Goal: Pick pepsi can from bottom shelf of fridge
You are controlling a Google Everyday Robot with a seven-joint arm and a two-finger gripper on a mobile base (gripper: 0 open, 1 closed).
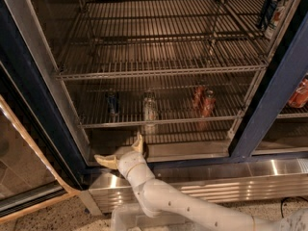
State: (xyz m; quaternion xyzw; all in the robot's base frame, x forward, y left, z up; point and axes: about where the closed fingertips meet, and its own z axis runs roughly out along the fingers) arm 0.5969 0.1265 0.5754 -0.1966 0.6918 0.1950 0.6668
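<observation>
The pepsi can [112,102] is a small dark blue can standing at the left of the bottom shelf [159,120], a wire rack of thin silver rods inside the fridge [269,105]. My gripper [122,152] is below and in front of that shelf, just above the steel base panel [202,182]. Its two cream fingers are spread wide, one pointing left [105,160] and one pointing up [138,143]. It holds nothing. The can is above and slightly left of the gripper, apart from it.
A clear silvery bottle-like container [150,109] stands mid-shelf, two red cans [203,101] to its right. A wider wire rack [159,52] sits above. A dark blue can and a white and orange can stand top right. The open glass door [29,143] is at left.
</observation>
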